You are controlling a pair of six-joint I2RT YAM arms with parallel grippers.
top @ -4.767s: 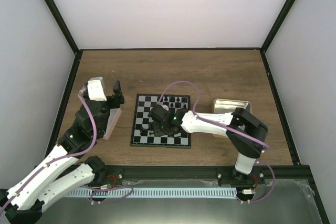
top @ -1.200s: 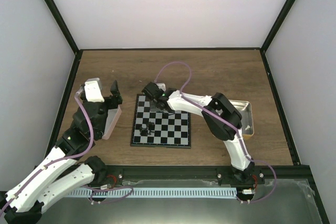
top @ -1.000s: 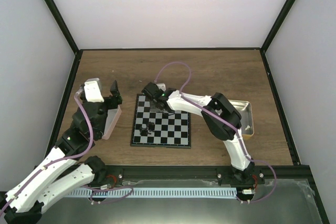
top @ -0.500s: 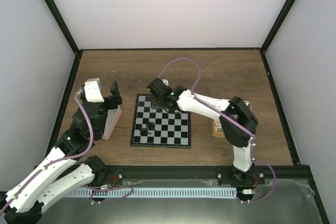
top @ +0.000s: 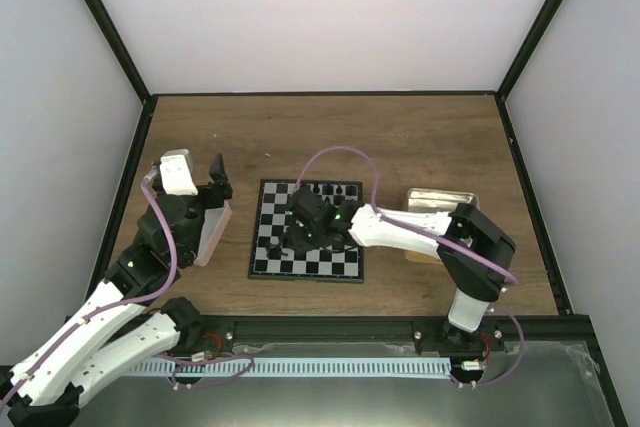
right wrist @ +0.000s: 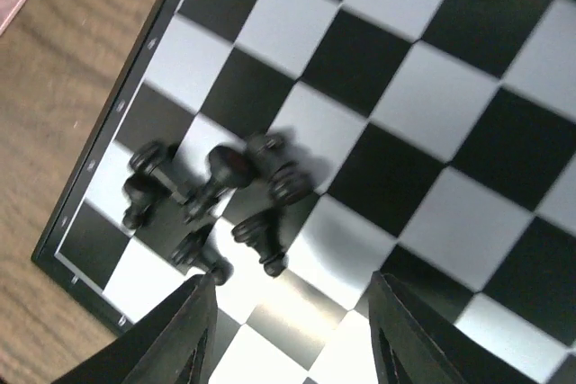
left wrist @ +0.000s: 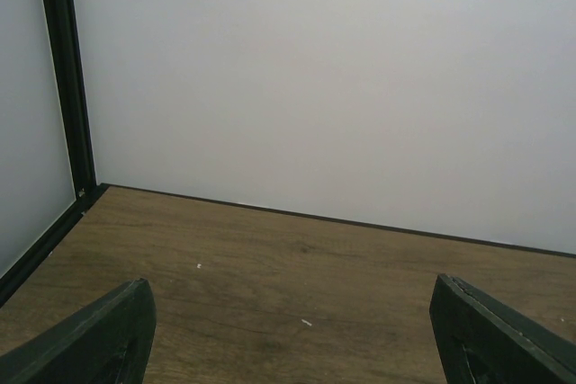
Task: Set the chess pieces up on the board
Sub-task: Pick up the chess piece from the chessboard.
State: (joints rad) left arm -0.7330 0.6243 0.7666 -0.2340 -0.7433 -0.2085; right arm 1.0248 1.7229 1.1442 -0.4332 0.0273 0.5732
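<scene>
Wood table (top: 420,137), nothing fancy, so straight to the action. Right gripper (right wrist: 290,290) hangs low over the board (right wrist: 423,123) with its fingers (right wrist: 184,334) spread and nothing between them, so it's let go and carrying nothing. Just ahead of it, a bit left of the gap in the wrist view, sits a heap of black pieces (right wrist: 216,200). They're all tipped over on the squares by the board's left edge, toward its near corner, and they point every which way. The nearest piece (right wrist: 256,245) lies diagonal to the line between the fingers. My guess is the wrist needs a twist to pinch it across its thin side rather than end to end.

A few standing pieces (top: 335,189) line the far edge. Left gripper (left wrist: 292,339) is spread wide and empty too, parked above the pink tray (top: 212,232), well apart from the board. So the right arm is clearly the nearer one for that heap. Tan tray (top: 440,200) sits right of the board; can't tell what's in it.
</scene>
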